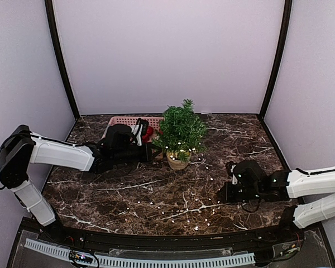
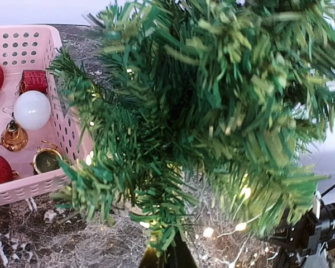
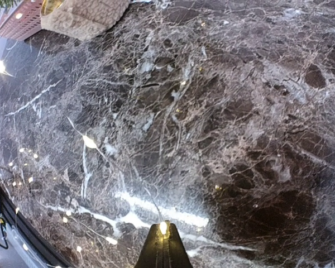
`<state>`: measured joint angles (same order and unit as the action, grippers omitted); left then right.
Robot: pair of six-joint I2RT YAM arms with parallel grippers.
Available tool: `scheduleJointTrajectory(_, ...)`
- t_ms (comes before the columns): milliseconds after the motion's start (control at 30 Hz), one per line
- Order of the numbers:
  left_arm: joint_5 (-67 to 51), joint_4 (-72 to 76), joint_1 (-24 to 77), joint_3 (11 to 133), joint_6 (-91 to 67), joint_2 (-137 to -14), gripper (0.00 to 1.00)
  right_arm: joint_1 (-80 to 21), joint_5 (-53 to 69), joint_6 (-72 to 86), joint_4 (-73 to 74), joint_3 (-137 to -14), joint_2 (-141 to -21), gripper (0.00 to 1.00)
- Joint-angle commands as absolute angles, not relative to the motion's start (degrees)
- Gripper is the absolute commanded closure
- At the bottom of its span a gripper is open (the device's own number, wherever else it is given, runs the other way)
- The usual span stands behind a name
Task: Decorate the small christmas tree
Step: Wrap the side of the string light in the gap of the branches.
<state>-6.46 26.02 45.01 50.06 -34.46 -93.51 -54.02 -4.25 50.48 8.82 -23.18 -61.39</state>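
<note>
Right gripper (image 3: 163,233) seems clamped on the light string (image 3: 89,142), left gripper (image 1: 155,152) closed at the small christmas tree (image 1: 181,129): lights step; next, lift slack onto branches.

surface: dark marble table (image 1: 128,195) | on it: small christmas tree (image 1: 181,131) (potted), pink basket (image 1: 125,119) just beside, light string (image 1: 196,227) strewn

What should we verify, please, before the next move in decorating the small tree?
1. Small christmas tree upright in its pot: ok.
2. Left claw shut, close to the lower branches: ok.
3. Left claw holding anything: cannot tell.
4. Right claw shut, bulb at its tip; whether gripped: cannot tell.
5. Light string fully on the tree: not ok, mostly lies on the table.
6. Ornaments inside the pink basket: ok.
</note>
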Motion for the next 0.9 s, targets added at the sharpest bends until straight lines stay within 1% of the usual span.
scheduleJointTrajectory(0, -7.8, 27.8, 44.5, 47.7, -29.0, -91.0, 0.98, -54.1, -10.4, 51.7, 7.4, -28.0, -64.6, 1.00)
scheduleJointTrajectory(100, -7.9, 28.2, 44.5, 46.0, -25.6, -89.8, 0.97, -52.5, -12.4, 51.8, 7.6, -29.6, -66.4, 1.00)
scheduleJointTrajectory(167, -7.2, 27.2, 44.4, 45.6, -24.7, -89.0, 0.94, -52.1, -12.6, 51.0, 6.8, -30.4, -66.9, 1.00)
scheduleJointTrajectory(267, -5.3, 24.9, 44.5, 45.0, -24.2, -87.5, 0.80, -52.1, -12.3, 49.6, 5.8, -31.7, -67.2, 1.00)
scheduleJointTrajectory(300, -4.9, 24.5, 44.5, 44.8, -24.2, -86.3, 0.77, -52.1, -12.1, 49.2, 5.7, -32.0, -67.2, 1.00)
scheduleJointTrajectory(333, -3.9, 23.9, 44.5, 44.0, -24.2, -85.6, 0.70, -52.1, -12.0, 48.8, 5.6, -32.2, -67.2, 1.00)
scheduleJointTrajectory(367, -3.2, 23.7, 44.5, 43.5, -24.2, -83.8, 0.65, -52.1, -12.0, 48.5, 5.7, -32.4, -67.2, 1.00)
scheduleJointTrajectory(433, -1.8, 22.8, 44.5, 42.2, -24.4, -80.9, 0.49, -52.1, -12.2, 47.9, 6.0, -32.8, -67.1, 1.00)
scheduleJointTrajectory(500, -0.9, 21.3, 44.6, 41.0, -25.1, -77.9, 0.41, -52.1, -12.4, 47.5, 6.0, -33.1, -67.2, 1.00)
scheduleJointTrajectory(567, 1.7, 19.8, 45.1, 40.1, -25.9, -75.3, 0.36, -52.1, -12.4, 47.3, 5.7, -33.1, -67.4, 1.00)
scheduleJointTrajectory(633, 4.2, 18.3, 46.6, 40.0, -26.6, -73.2, 0.35, -52.1, -12.4, 47.2, 5.3, -33.0, -67.8, 1.00)
scheduleJointTrajectory(733, 7.0, 17.2, 49.6, 41.6, -28.1, -72.1, 0.36, -52.1, -12.3, 47.2, 4.6, -32.8, -68.2, 1.00)
scheduleJointTrajectory(867, 7.3, 18.4, 54.1, 45.6, -31.4, -75.1, 0.41, -52.1, -12.1, 47.3, 3.8, -32.6, -68.3, 1.00)
